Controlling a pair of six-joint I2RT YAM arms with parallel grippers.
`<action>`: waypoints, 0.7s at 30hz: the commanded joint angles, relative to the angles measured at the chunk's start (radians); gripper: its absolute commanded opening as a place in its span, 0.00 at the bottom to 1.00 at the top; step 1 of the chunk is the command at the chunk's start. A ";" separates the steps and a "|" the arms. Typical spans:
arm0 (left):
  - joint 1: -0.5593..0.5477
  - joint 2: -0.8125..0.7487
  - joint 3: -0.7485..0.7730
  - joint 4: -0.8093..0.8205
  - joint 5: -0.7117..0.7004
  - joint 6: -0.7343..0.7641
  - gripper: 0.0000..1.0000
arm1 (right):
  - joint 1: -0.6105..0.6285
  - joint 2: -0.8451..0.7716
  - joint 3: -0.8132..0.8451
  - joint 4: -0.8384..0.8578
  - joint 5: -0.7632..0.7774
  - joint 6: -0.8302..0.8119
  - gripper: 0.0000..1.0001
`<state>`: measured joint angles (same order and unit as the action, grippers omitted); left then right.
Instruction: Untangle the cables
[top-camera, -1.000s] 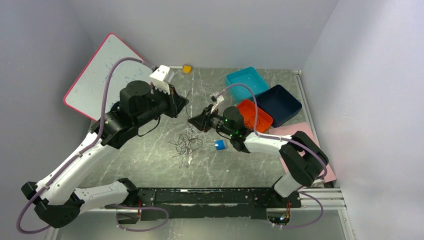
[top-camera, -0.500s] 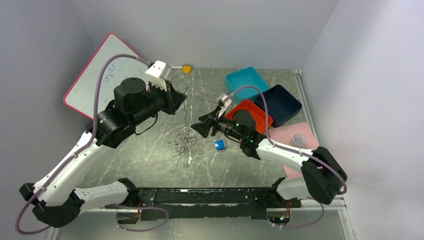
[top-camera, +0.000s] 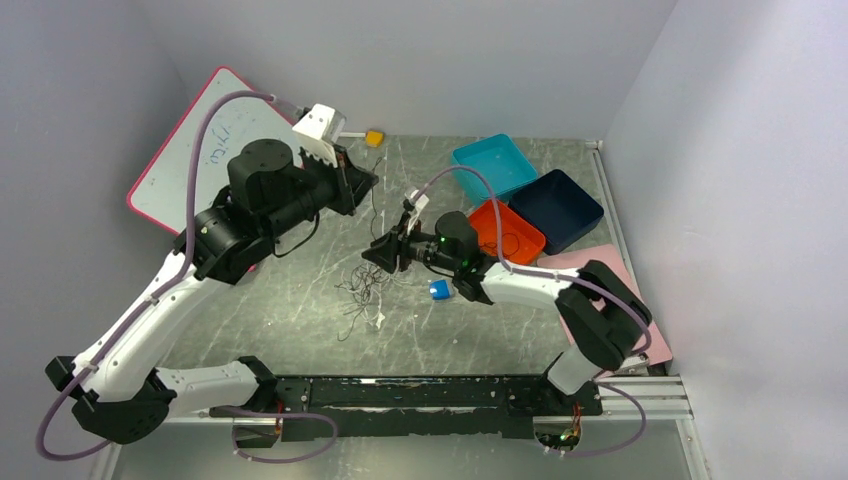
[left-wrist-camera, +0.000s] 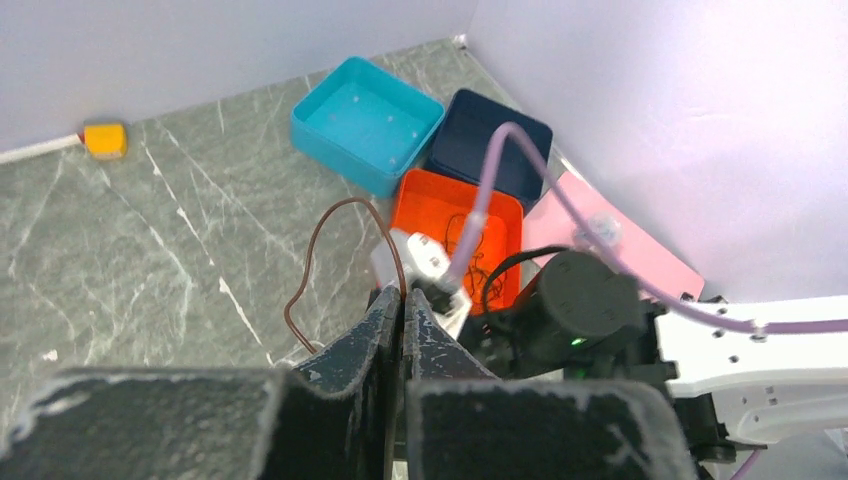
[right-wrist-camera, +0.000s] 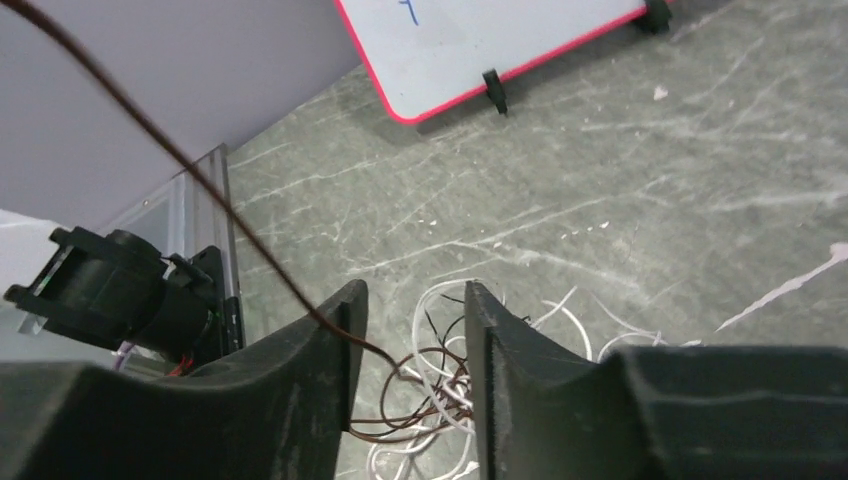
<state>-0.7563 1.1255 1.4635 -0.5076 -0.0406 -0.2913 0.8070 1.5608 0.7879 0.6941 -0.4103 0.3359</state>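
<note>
A tangle of thin white, black and brown cables (top-camera: 368, 288) lies on the grey table in front of both arms; it also shows in the right wrist view (right-wrist-camera: 445, 390). My left gripper (top-camera: 368, 185) is raised above the table and shut on a brown cable (left-wrist-camera: 335, 225) that loops up from its tips (left-wrist-camera: 403, 293). That brown cable (right-wrist-camera: 150, 130) hangs slack down past my right gripper into the tangle. My right gripper (top-camera: 372, 256) hangs open just above the tangle, fingers (right-wrist-camera: 335, 345) on either side of it, holding nothing.
A teal tray (top-camera: 494, 167), a navy tray (top-camera: 560, 208) and an orange tray (top-camera: 510, 232) with a few cables in it stand at the back right. A blue block (top-camera: 439, 290) lies by the tangle, a yellow block (top-camera: 374, 138) at the back, a whiteboard (top-camera: 205, 150) at the left.
My left gripper has lifted up and back with the brown cable, drawing it out of the tangle. My right gripper has stayed about where it was over the tangle.
</note>
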 joint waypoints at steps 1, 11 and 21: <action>-0.004 0.027 0.112 -0.002 -0.031 0.032 0.07 | 0.010 0.078 -0.004 0.102 0.035 0.061 0.41; -0.002 0.164 0.442 -0.064 -0.147 0.108 0.07 | 0.060 0.204 -0.062 0.179 0.075 0.110 0.39; -0.001 0.246 0.654 -0.002 -0.233 0.195 0.07 | 0.093 0.297 -0.105 0.240 0.111 0.133 0.39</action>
<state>-0.7563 1.3647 2.0598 -0.5659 -0.2146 -0.1524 0.8833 1.8256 0.7136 0.8783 -0.3355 0.4599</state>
